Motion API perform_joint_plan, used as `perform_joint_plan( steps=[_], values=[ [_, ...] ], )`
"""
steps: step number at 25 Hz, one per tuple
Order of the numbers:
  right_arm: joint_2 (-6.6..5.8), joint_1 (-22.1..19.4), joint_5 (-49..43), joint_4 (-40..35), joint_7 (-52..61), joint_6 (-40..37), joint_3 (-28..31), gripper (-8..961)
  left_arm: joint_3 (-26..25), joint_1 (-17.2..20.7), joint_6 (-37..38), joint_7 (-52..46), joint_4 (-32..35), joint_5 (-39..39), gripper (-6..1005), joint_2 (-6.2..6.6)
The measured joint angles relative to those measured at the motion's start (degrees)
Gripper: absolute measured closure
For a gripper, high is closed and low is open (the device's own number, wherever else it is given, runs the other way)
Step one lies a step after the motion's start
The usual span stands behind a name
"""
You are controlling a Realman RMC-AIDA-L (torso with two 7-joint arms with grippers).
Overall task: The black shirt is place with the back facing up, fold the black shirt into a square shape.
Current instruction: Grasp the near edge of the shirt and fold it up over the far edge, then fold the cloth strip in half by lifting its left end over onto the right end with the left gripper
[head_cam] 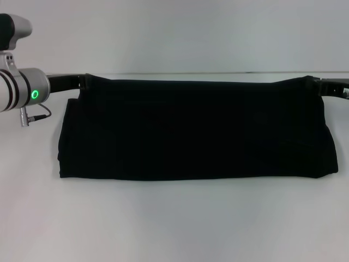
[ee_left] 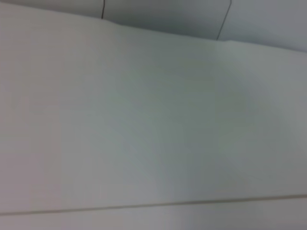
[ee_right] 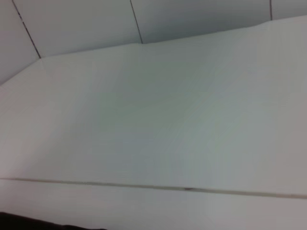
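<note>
Black shirt stretched between 2 grippers at the far edge of the table

The black shirt lies across the white table as a wide, low band, its near edge flat on the surface and running almost straight from left to right. No lettering shows on the face that is up. Its far edge is pulled taut between its 2 upper corners.

The left gripper is at the shirt's far left corner, with the cloth drawn up to it in a small peak; the left arm's silver wrist with a green light sits close beside it. The right gripper is at the far right corner, where the fabric likewise rises to a point. Each claw meets the cloth at its corner, but how far either is closed, or whether it truly pinches the fabric, cannot be told from the head view.

The left wrist view shows only bare white surface. The right wrist view shows the same, with a sliver of dark cloth at one edge
</note>
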Motion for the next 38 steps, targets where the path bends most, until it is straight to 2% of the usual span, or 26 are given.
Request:
perform_joint_plan(
  steps=[11,18,21,24,27,31,34,35,36,37,38],
  values=[
    [0.36,0.9,0.0,0.7,-0.3,3.0,0.0,921,0.1,-0.4,-4.2,4.0,-1.1,-2.6,958,-1.01],
    [1.27,1.3,-0.1,1.2,0.1,4.3,-1.3,921,0.1,-1.3,-9.5,7.3,-1.8,-3.0,956,-2.91],
    [2.10,1.3,0.0,0.2,0.1,6.4,-1.3,922,0.1,-1.5,-12.9,7.3,-3.2,-3.0,848,-3.20],
    [2.50,1.1,0.3,-0.8,0.2,8.0,-1.0,746,0.1,-1.2,-15.7,7.0,-3.9,-3.0,738,-3.26],
    [2.20,0.5,0.5,-1.9,2.1,7.3,-1.2,592,-0.1,-0.5,-14.8,6.3,-3.6,-3.1,623,-3.14],
    [0.68,-1.6,0.3,-4.5,6.8,-1.6,-1.5,407,0.0,2.4,-3.2,1.0,1.1,-2.9,453,-2.14],
    [-1.04,-4.3,0.3,-6.9,10.3,-11.2,-1.6,285,-0.1,5.6,10.5,-4.2,6.9,-3.0,313,-1.52],
    [-1.65,-5.2,0.3,-7.5,11.3,-13.6,-1.6,244,0.0,6.6,14.2,-5.8,8.9,-3.0,296,-1.42],
    [-2.43,-6.1,0.3,-8.1,12.4,-16.6,-1.7,241,0.0,6.6,14.2,-5.8,8.9,-3.0,279,-1.42],
    [-3.13,-7.0,0.3,-8.6,13.4,-19.1,-1.8,237,-0.1,8.9,22.1,-10.0,13.4,-3.0,262,-1.38],
    [-3.74,-7.8,0.3,-8.9,14.1,-21.6,-1.9,234,-0.2,9.5,24.1,-10.8,14.5,-3.0,245,-1.38]
  ],
)
